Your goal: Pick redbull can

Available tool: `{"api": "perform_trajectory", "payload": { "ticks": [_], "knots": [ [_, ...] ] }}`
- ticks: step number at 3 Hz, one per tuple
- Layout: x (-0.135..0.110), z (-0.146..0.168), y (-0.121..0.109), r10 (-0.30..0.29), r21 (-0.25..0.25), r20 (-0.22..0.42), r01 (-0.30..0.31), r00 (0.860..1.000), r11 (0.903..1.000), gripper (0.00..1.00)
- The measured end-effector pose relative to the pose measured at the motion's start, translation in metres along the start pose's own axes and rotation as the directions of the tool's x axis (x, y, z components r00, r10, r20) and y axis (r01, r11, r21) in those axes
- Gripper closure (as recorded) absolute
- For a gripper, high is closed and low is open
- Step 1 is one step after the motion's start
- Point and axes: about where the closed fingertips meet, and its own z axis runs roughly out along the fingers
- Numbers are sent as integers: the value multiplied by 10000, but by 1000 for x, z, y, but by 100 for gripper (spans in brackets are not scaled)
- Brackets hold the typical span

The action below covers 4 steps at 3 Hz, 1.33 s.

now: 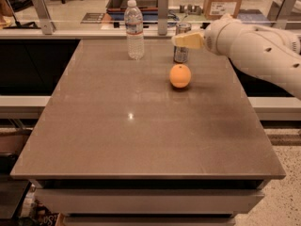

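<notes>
The redbull can (180, 53) is a slim silver can with dark panels, standing upright at the far side of the brown table (117, 135). My gripper (186, 40) reaches in from the right on a white arm (254, 48). Its cream tip lies across the can's upper part at rim height. The can stands on the table. A round orange fruit (180, 76) lies just in front of the can.
A clear water bottle (134, 29) with a white cap stands to the left of the can. Behind the table runs a rail with metal posts (162, 13), with a cardboard box (225, 1) and a bin beyond it.
</notes>
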Motion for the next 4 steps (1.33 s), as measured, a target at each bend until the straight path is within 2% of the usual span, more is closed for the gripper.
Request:
{"api": "perform_trajectory", "payload": {
  "ticks": [1, 2, 3, 4],
  "knots": [
    [2, 28, 29, 675, -797, 363, -644, 9971, 9947, 0],
    [5, 46, 42, 1192, -1323, 706, -1091, 9904, 9852, 0],
    [13, 56, 43, 1502, -1570, 1015, -1333, 9834, 9786, 0],
    [23, 62, 32, 1587, -1607, 1329, -1367, 9784, 9775, 0]
  ]
}}
